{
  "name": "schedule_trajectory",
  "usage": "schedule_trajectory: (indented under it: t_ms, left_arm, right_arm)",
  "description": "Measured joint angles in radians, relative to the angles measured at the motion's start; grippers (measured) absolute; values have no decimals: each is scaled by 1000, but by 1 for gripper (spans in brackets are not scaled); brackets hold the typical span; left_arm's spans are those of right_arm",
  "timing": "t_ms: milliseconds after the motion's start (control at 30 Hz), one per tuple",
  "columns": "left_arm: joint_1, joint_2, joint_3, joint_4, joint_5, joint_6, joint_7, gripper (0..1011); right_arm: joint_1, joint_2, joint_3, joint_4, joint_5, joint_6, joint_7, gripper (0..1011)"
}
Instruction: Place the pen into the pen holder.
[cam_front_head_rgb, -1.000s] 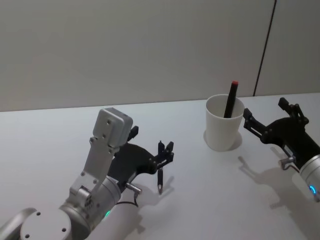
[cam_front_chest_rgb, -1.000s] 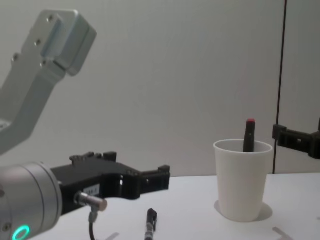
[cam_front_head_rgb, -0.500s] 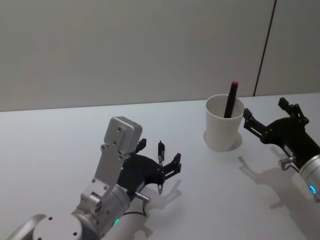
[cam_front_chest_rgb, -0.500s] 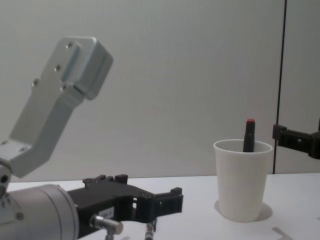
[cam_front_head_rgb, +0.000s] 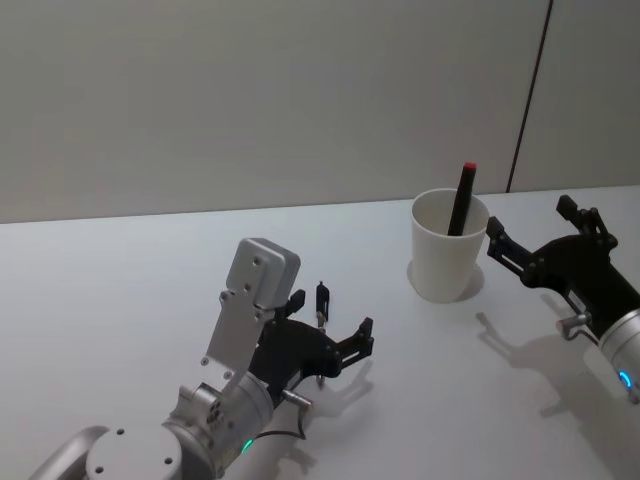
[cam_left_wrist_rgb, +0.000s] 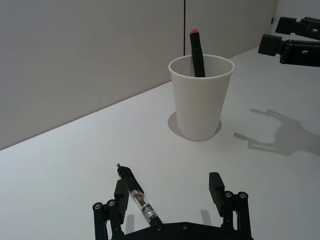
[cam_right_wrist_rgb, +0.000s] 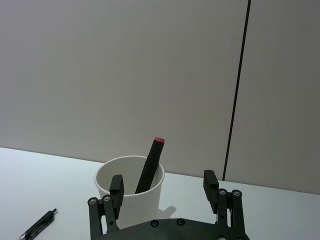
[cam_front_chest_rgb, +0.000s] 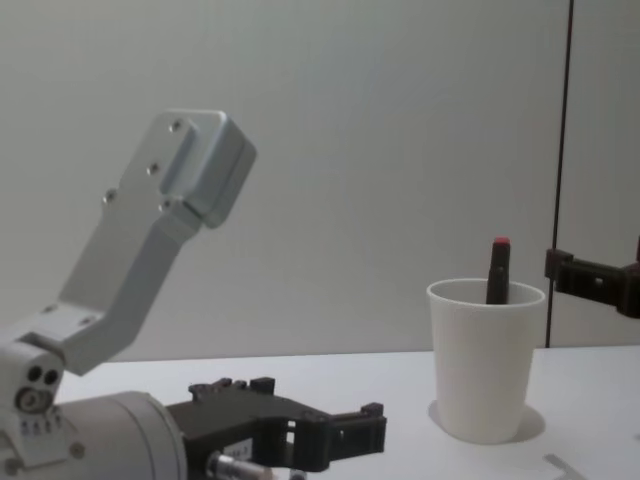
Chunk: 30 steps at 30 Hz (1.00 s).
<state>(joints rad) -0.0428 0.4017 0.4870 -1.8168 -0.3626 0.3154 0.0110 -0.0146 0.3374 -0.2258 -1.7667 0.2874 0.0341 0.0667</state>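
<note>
A black pen with a clear barrel (cam_front_head_rgb: 321, 297) (cam_left_wrist_rgb: 138, 198) lies flat on the white table. My left gripper (cam_front_head_rgb: 331, 314) (cam_left_wrist_rgb: 168, 188) is low over it and open, and the pen lies between the fingers, close beside one finger (cam_left_wrist_rgb: 120, 193). The pen holder (cam_front_head_rgb: 447, 262) (cam_left_wrist_rgb: 200, 105) (cam_front_chest_rgb: 487, 365), a white tapered cup, stands upright farther right with a black red-tipped pen (cam_front_head_rgb: 463, 195) (cam_right_wrist_rgb: 151, 162) leaning inside. My right gripper (cam_front_head_rgb: 530, 226) (cam_right_wrist_rgb: 163, 184) hovers open just to the right of the cup, holding nothing.
The white table (cam_front_head_rgb: 120, 300) runs back to a plain grey wall with a dark vertical seam (cam_front_head_rgb: 530, 95). The left arm's grey link (cam_front_chest_rgb: 160, 230) rises large at the chest view's left. Open table lies between the pen and the cup.
My left gripper has moved right and down, so its open fingers now lie either side of the pen. The pen, the cup and the right arm have not moved.
</note>
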Motion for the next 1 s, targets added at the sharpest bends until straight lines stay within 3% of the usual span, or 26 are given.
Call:
schedule_trajectory:
  t_ms: [367, 1000]
  left_arm:
    - [-8, -27, 2, 17, 7, 47, 24, 1001]
    - [-11, -75, 4, 43, 9, 105, 121, 1001]
  right_arm:
    - [0, 0, 0, 0, 0, 0, 0, 1001]
    - [0, 0, 0, 0, 0, 0, 0, 1002]
